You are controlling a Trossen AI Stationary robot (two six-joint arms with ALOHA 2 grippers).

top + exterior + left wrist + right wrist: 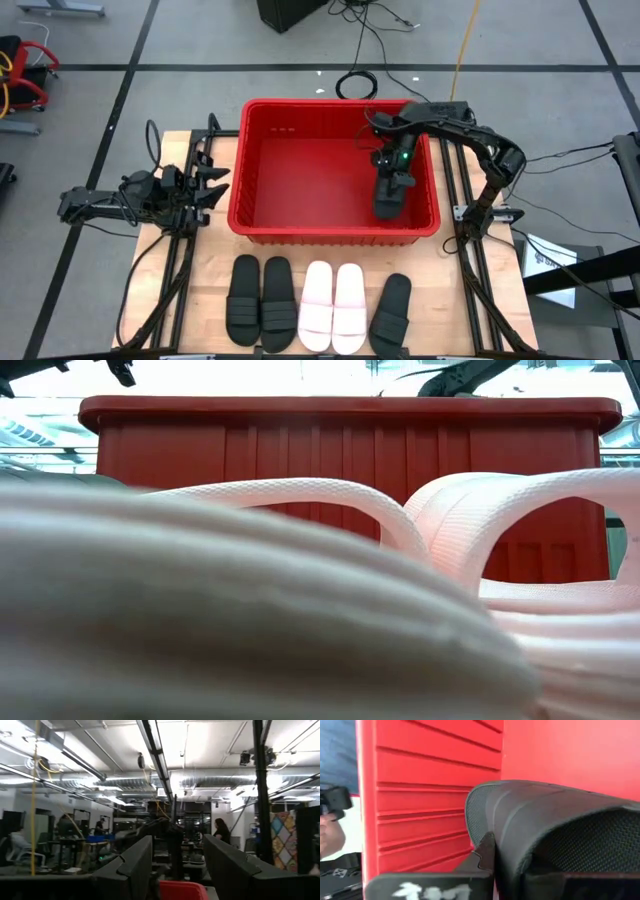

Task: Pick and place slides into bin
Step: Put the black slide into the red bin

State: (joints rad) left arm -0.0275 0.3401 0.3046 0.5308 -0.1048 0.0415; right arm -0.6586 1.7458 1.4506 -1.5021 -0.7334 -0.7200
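The right pincer [388, 200] held a black slide [555, 830] inside the red bin [262, 225], frame centre; releasing seemed next. The left pincer [215, 188] waited open, left.

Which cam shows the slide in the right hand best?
Right wrist view: the black slide fills it, clamped in the right hand inside the bin. High view shows it small; low view and left wrist view don't show it.

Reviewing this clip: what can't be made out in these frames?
- Low view: the bin interior, hidden by its wall; a blurred white slide fills the front.
- Right wrist view: the held black slide is cut off by the edge.
- Left wrist view: the table, out of frame past the left pincer.
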